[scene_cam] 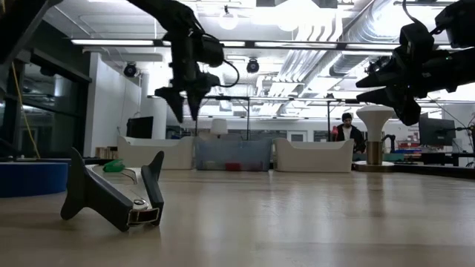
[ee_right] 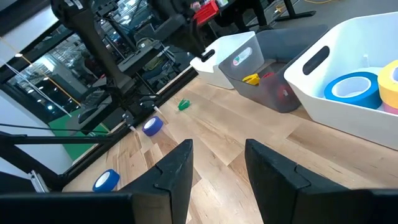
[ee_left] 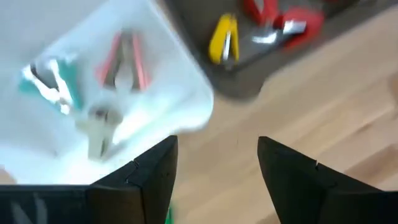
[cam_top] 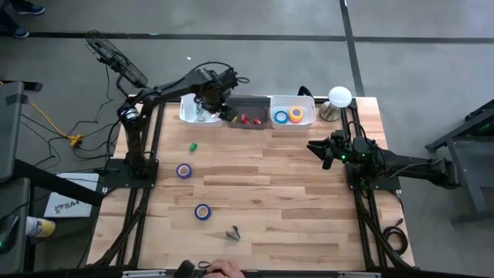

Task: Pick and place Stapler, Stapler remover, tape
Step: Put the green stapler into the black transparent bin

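Observation:
My left gripper (cam_top: 210, 103) (ee_left: 217, 168) hangs open and empty over the inner edge of the left white bin (ee_left: 186, 81), which holds teal, pink and silvery staple removers (ee_left: 121, 62). The grey bin (cam_top: 248, 103) beside it holds a yellow stapler (ee_left: 224, 38) and red staplers (ee_left: 292, 22). My right gripper (cam_top: 319, 148) (ee_right: 217, 162) is open and empty above the table's right side. A dark staple remover (cam_top: 233, 232) (scene_cam: 111, 196) lies on its side near the near edge. A purple tape roll (cam_top: 184, 171) and a blue one (cam_top: 202, 211) lie flat on the table.
The right white bin (cam_top: 306, 102) holds a blue and a yellow tape roll (ee_right: 354, 87). A small green piece (cam_top: 193, 146) lies on the wood near the left bin. A white lamp-like object (cam_top: 340, 96) stands at the far right corner. A person's hand (cam_top: 224, 269) shows at the near edge.

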